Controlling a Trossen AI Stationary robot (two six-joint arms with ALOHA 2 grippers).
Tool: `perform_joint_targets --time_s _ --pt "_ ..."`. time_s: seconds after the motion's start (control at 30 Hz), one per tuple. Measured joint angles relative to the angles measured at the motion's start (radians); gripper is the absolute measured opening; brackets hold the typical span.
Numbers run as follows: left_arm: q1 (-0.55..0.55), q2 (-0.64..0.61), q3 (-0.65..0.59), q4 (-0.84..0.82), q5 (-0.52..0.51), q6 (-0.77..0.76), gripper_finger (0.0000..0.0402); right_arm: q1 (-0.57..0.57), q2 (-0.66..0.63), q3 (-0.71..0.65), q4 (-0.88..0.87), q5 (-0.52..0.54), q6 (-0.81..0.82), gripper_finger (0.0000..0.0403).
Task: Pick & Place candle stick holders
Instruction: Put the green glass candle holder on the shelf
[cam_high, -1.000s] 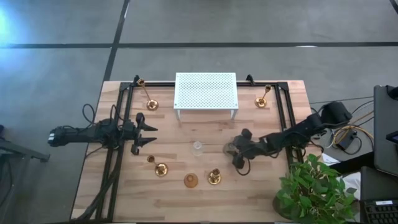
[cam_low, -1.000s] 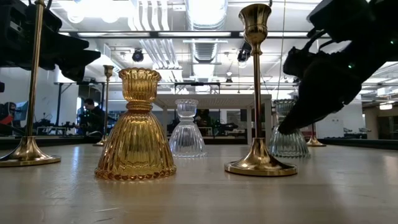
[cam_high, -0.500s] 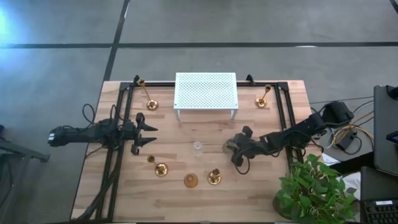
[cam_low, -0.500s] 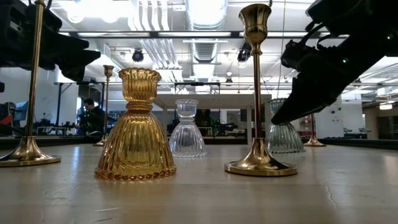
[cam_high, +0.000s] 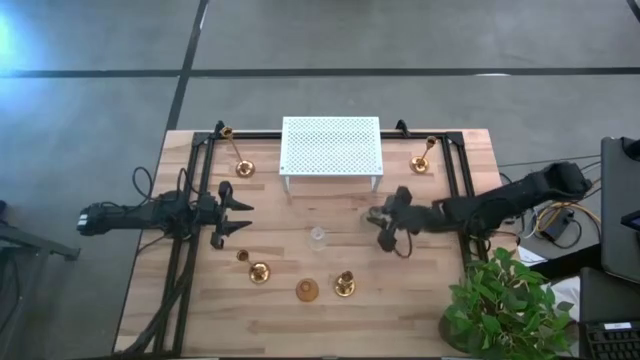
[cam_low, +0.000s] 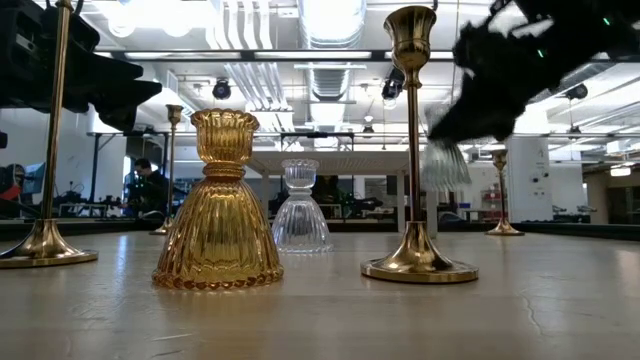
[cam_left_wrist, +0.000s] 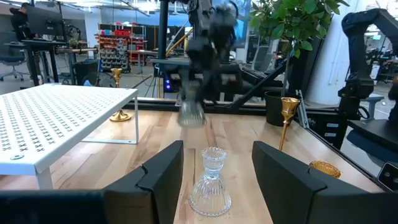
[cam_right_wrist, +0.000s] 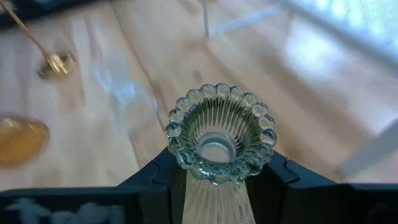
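Note:
My right gripper (cam_high: 384, 222) is shut on a grey-green ribbed glass candle holder (cam_low: 445, 165), held in the air right of the table's middle; it also shows in the left wrist view (cam_left_wrist: 191, 113). My left gripper (cam_high: 240, 214) is open and empty at the table's left, pointing at a clear glass holder (cam_left_wrist: 211, 183) that stands on its base. An amber glass holder (cam_low: 219, 205) and two brass sticks (cam_low: 415, 150) (cam_high: 259, 271) stand near the front edge. Two more brass sticks (cam_high: 240, 156) (cam_high: 424, 158) stand beside the rack. My right gripper pinches the grey-green holder's ribbed body just under its beaded rim (cam_right_wrist: 189, 186) between its two fingers (cam_right_wrist: 155, 177), one on each side. The fingers slant down from the table's right. The holder is lifted clear of the table, roughly upright with its open cup up.
A white perforated rack (cam_high: 331, 148) stands at the far middle of the table. Black frame rails (cam_high: 190, 200) run along the table's left and right sides. A potted plant (cam_high: 505, 300) stands off the near right corner.
My right gripper has risen and gone toward the table's far edge, nearer the rack, taking the grey-green holder with it. The holder stood on the table a second ago and now hangs clear above it.

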Motion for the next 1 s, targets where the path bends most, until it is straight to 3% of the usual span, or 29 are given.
perform_joint_targets --time_s 0.17,0.27,0.4,0.63,1.0 --pt "0.000 0.002 0.000 0.000 0.000 0.000 0.0197 -0.148 -0.073 0.126 -0.163 -0.136 -0.122 0.0117" --pt "0.000 0.002 0.000 0.000 0.000 0.000 0.0197 -0.244 -0.063 0.226 -0.274 -0.198 -0.198 0.0117" --pt "0.000 0.003 0.000 0.000 0.000 0.000 0.0197 -0.369 -0.016 0.341 -0.299 -0.309 -0.280 0.0117" --pt "0.000 0.004 0.000 0.000 0.000 0.000 0.0197 -0.527 0.150 0.573 -0.318 -0.432 -0.396 0.0117" --pt "0.000 0.004 0.000 0.000 0.000 0.000 0.0197 -0.635 0.501 0.919 -0.359 -0.512 -0.543 0.0117"
